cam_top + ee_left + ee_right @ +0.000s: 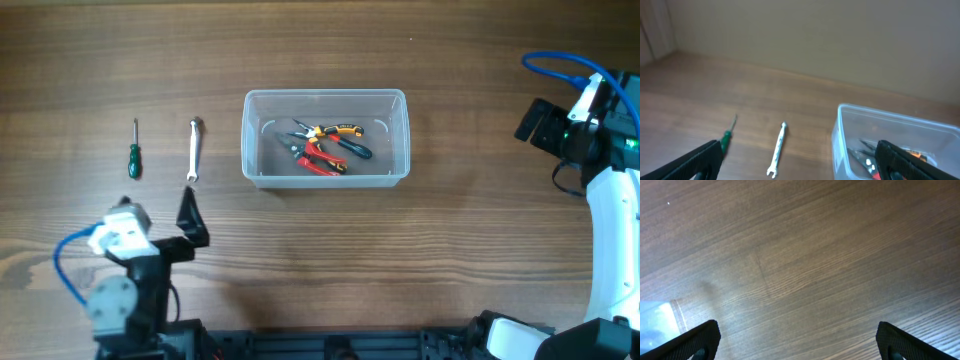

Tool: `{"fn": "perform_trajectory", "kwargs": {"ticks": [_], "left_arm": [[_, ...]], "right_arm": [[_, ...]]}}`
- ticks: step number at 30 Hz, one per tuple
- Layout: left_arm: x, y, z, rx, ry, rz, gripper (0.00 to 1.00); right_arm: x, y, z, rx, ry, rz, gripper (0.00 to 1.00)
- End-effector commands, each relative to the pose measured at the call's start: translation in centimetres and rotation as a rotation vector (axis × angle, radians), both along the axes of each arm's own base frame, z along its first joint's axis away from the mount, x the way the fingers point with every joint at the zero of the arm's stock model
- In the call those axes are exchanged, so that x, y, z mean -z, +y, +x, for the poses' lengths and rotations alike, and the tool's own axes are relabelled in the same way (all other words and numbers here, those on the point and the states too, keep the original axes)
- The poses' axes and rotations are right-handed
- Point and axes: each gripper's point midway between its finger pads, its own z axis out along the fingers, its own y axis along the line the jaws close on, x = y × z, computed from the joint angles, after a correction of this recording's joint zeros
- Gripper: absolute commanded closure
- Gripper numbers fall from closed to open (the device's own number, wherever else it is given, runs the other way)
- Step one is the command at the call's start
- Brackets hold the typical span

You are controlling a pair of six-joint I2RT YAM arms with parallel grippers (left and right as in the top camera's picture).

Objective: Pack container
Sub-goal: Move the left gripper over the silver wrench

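left end effector [799, 159], right end effector [797, 339], wide-spread

Table [420, 250]: brown wood grain, smooth, low sheen, soft glare in the right wrist view. Container [250, 150]: clear plastic, glossy, rim slightly milky. Wrench [195, 148]: bare bright metal, polished. Screwdriver [132, 160]: green plastic handle, thin metal shaft. Pliers [320, 158] inside the container: dark metal heads, grips in red, orange-black and teal, probably rubbery coating, too small to be sure. Left arm's fingers [697, 159]: matt black plastic.
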Motion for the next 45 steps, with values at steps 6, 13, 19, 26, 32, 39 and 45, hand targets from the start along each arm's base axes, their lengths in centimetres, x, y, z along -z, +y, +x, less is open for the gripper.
{"fn": "perform_trajectory", "kwargs": {"ticks": [6, 13, 19, 26, 32, 39, 45], "left_arm": [[-7.2, -2.1, 2.8, 0.178, 0.343, 0.043, 0.0], [-8.2, -0.8, 6.3, 0.166, 0.503, 0.105, 0.0], [-2.6, 1.7, 10.5, 0.094, 0.827, 0.103, 0.0], [4.1, 1.6, 13.3, 0.143, 1.022, 0.083, 0.0], [9.8, 1.8, 14.7, 0.144, 1.172, 0.04, 0.0], [13.8, 2.0, 16.9, 0.147, 1.205, 0.035, 0.0], [13.9, 1.5, 18.2, 0.172, 1.156, 0.014, 0.0]], "right_arm": [[-0.2, -0.4, -0.1, 0.03, -0.006, -0.011, 0.0], [-0.2, -0.4, -0.1, 0.029, -0.005, -0.011, 0.0], [-0.2, -0.4, -0.1, 0.03, -0.006, -0.011, 0.0], [-0.2, -0.4, -0.1, 0.03, -0.005, -0.011, 0.0], [-0.2, -0.4, -0.1, 0.03, -0.006, -0.011, 0.0], [-0.2, -0.4, -0.1, 0.03, -0.006, -0.011, 0.0], [-0.2, -0.4, -0.1, 0.03, -0.006, -0.011, 0.0]]}}
